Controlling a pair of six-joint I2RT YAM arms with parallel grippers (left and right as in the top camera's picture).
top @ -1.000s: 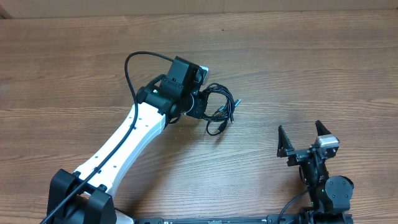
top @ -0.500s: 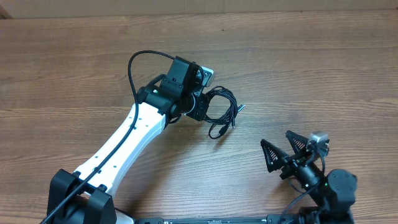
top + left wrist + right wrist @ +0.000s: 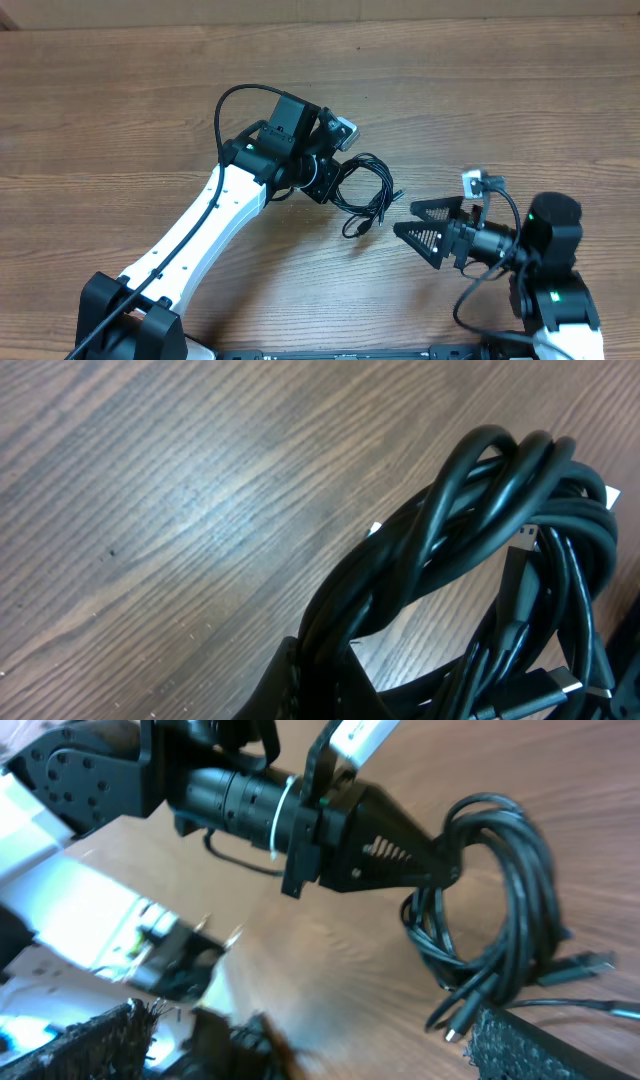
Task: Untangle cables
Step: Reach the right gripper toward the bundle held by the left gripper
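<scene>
The cables point(image 3: 364, 192) are a small coiled black bundle with plugs hanging at its lower end, held a little above the wooden table. My left gripper point(image 3: 333, 178) is shut on the bundle's left side; the left wrist view shows the coils point(image 3: 470, 550) wedged between its fingers point(image 3: 320, 680). My right gripper point(image 3: 418, 228) is open, its two fingers pointing left, just right of and below the bundle, apart from it. The right wrist view shows the bundle point(image 3: 500, 890) in the left gripper's tips point(image 3: 440, 870), with plugs hanging by my right finger pad point(image 3: 540, 1045).
The wooden table point(image 3: 520, 110) fills the overhead view. The left arm's white link point(image 3: 205, 235) runs from the front left base up to the middle. The right arm's base point(image 3: 555, 275) is at the front right.
My left gripper has carried the bundle a little to the right. My right arm has swung round from pointing up to pointing left and has moved toward the bundle.
</scene>
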